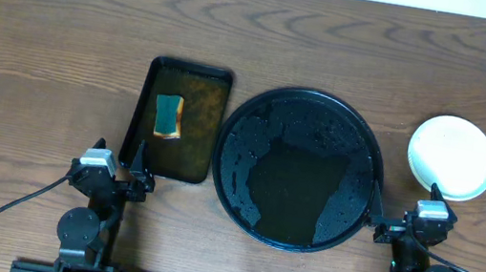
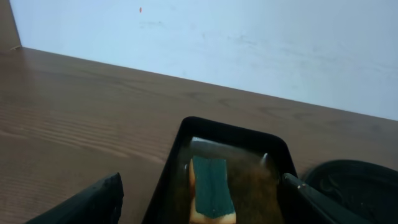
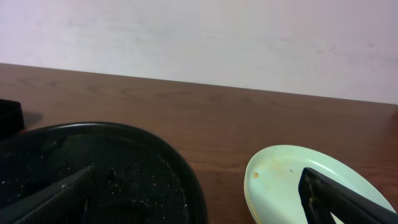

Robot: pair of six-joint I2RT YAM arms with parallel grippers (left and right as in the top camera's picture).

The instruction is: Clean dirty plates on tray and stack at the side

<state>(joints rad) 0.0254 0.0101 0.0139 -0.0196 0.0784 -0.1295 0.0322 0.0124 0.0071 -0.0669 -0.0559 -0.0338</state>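
Observation:
The plates [image 1: 452,156] sit stacked on the table to the right of the large round black tray [image 1: 297,168], which holds only water drops. In the right wrist view the top plate [image 3: 292,183] is pale mint with faint brown specks, and a yellowish edge shows under it. My right gripper [image 1: 410,222] is open and empty, raised near the table front between the tray [image 3: 93,168] and the stack. My left gripper [image 1: 118,173] is open and empty in front of the small rectangular tray [image 1: 180,119].
The small rectangular black tray [image 2: 233,162] holds brownish water and a teal-topped sponge [image 2: 211,190], also seen in the overhead view [image 1: 168,116]. It stands just left of the round tray. A pale wall runs along the table's far edge.

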